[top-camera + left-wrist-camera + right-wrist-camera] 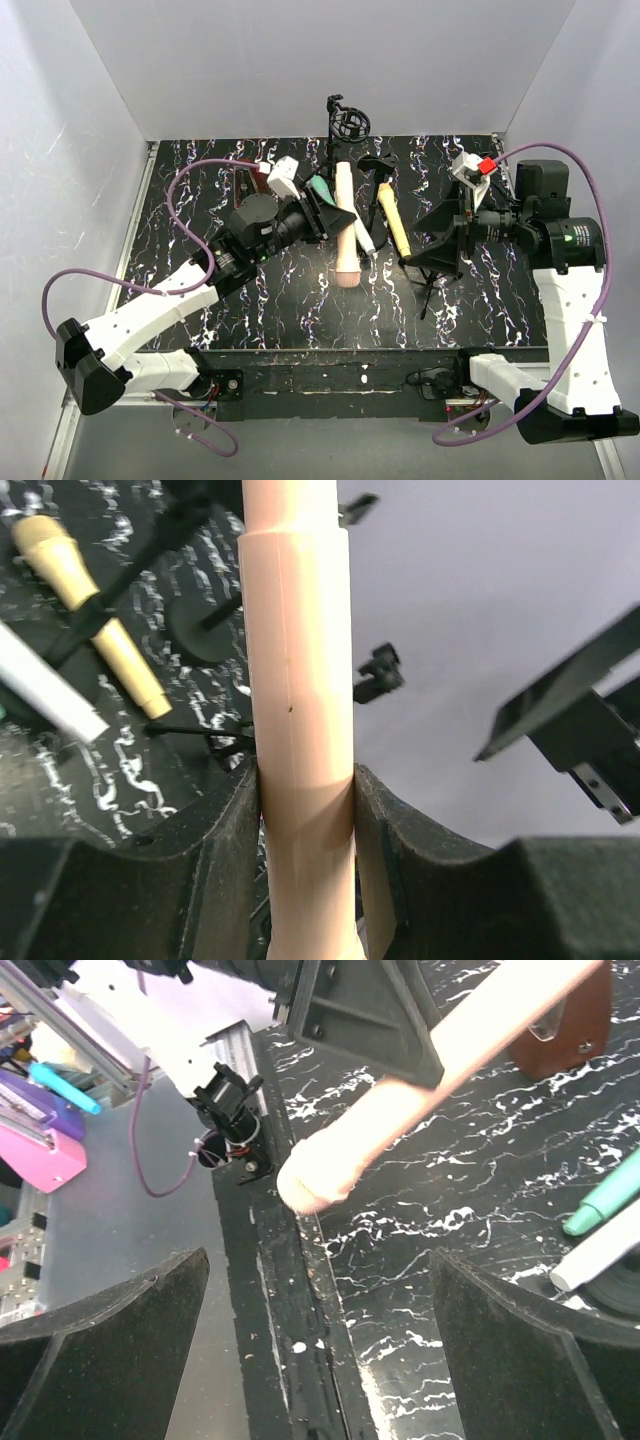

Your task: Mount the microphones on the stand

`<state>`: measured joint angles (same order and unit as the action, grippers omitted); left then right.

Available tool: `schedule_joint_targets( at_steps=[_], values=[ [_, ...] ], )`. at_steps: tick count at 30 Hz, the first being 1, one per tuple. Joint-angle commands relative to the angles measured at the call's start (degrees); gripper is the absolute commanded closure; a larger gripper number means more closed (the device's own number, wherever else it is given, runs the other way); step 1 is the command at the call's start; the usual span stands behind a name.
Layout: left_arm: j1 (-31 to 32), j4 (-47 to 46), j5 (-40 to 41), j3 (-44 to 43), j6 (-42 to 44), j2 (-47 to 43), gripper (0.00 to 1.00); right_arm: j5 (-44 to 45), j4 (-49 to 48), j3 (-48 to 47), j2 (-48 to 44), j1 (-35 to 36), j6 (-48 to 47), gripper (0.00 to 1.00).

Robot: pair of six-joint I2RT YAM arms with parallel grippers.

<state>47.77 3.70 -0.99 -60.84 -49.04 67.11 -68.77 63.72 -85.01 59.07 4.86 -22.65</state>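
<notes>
My left gripper (pixel 333 214) is shut on the shaft of the peach-pink microphone (pixel 346 232), which is held above the table with its rounded head (pixel 318 1176) toward the near edge. In the left wrist view the pink shaft (pixel 300 670) fills the gap between both pads. The yellow microphone (pixel 393 220) lies to its right with a black stand pole beside it (pixel 92 610). A white microphone (pixel 365 240) and a teal one (pixel 320 186) lie close by. The stand's (pixel 347 121) black mount rises at the back. My right gripper (pixel 422 245) is open and empty, right of the yellow microphone.
A brown triangular block (pixel 250 182) with a white piece (pixel 285 178) stands at the back left. Thin black stand legs (pixel 432 290) spread under my right gripper. The table's black front rail (pixel 290 1340) runs along the near edge. White walls enclose the table.
</notes>
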Motion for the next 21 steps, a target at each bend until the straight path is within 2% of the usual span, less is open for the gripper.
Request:
schedule_joint_targets(
  at_steps=[1, 10, 21],
  values=[
    [4.0, -5.7, 2.7, -2.9, 1.9, 1.4, 1.0, -0.8, -8.0, -2.6, 0.5, 3.0, 10.8, 0.02],
    [8.3, -10.3, 7.8, -5.8, 3.7, 5.4, 1.0, 0.1, -25.8, 4.1, 1.1, 5.5, 31.6, 0.04],
    [14.4, -19.1, 18.7, -7.4, 2.5, 9.4, 1.0, 7.4, -37.9, 15.5, -0.9, 6.5, 45.3, 0.06]
  ],
)
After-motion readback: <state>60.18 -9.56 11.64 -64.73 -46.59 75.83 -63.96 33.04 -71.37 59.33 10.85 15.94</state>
